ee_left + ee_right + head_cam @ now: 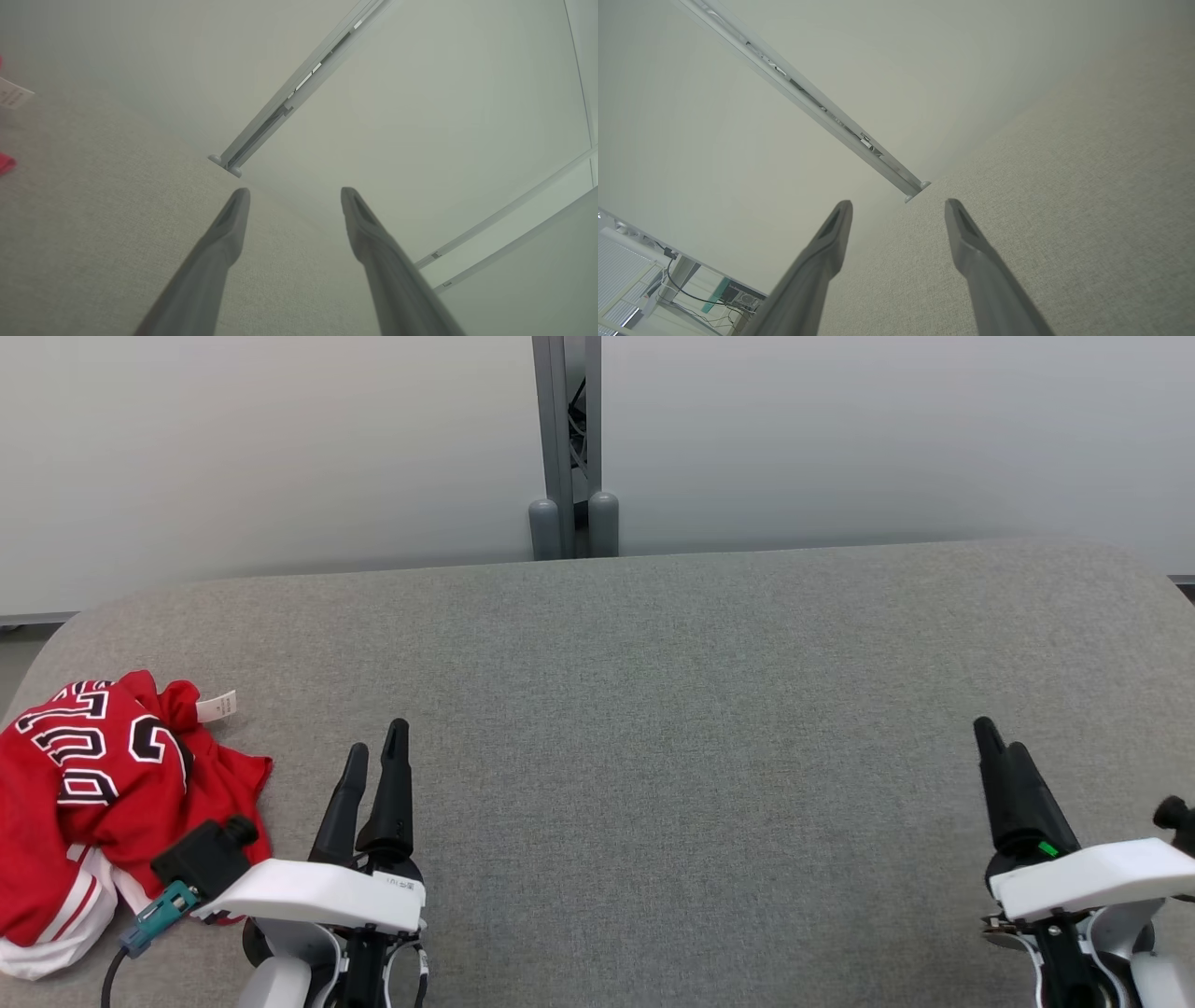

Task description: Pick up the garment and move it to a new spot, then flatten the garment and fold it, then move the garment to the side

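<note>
The garment is a red jersey with black-and-white lettering and white striped trim, lying crumpled at the left edge of the grey fabric table. A white label sticks out at its top. My left gripper hovers just right of the garment, open, with nothing between its fingers. A sliver of red cloth and the label show at the left edge of the left wrist view, where the left gripper stands wide apart. My right gripper is at the far right, open and empty, also seen spread.
A pale partition wall stands behind the table, with a grey post at its middle seam. The table's rounded corners lie at far left and far right. A cable and teal connector hang off my left wrist over the garment's lower edge.
</note>
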Tool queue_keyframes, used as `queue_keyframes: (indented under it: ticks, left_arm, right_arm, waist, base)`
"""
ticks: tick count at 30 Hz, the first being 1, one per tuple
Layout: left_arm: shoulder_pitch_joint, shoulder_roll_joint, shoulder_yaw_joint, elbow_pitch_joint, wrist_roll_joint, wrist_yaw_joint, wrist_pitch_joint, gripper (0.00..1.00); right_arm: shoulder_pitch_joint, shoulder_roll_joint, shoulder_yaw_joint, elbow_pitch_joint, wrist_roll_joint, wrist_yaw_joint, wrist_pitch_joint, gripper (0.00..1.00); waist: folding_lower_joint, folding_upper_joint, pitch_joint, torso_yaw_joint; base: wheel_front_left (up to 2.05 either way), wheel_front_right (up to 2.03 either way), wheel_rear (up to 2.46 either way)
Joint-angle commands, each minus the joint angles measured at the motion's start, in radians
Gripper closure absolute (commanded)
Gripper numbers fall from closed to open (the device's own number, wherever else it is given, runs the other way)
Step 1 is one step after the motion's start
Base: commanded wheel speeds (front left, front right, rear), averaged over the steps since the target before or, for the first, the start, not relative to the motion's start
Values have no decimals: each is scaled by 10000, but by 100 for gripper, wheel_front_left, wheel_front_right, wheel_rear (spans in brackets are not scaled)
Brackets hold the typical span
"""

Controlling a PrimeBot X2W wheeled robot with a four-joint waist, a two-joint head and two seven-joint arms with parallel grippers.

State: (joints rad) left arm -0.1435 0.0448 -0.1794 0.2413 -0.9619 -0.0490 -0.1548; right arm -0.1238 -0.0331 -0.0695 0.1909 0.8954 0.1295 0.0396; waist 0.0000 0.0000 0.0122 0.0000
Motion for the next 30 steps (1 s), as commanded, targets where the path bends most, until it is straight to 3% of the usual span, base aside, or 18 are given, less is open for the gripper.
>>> queue_keyframes:
  ticks: [1,10,14,30]
  left_arm:
    - [-59,32,-11,-221,452,135,-74,0]
    - [143,39,-71,-568,2061,613,-231,0]
    - [246,43,-36,-689,2303,769,-292,0]
    - [425,52,-19,-677,4107,927,-527,0]
  right_arm:
    - [-150,-115,207,-267,-492,14,-174,0]
    - [-102,-137,901,-471,-2025,14,-606,0]
    - [-28,-133,957,-418,-2422,15,-790,0]
    - [-110,-148,1723,-358,-3978,16,-1445,0]
  waist:
    - [0,0,0,1]
    - [0,0,4,-33]
    - [0,0,0,-28]
    - [0,0,-45,-3]
  base:
    - [0,0,0]
    - [0,0,0]
    - [0,0,0]
    - [0,0,0]
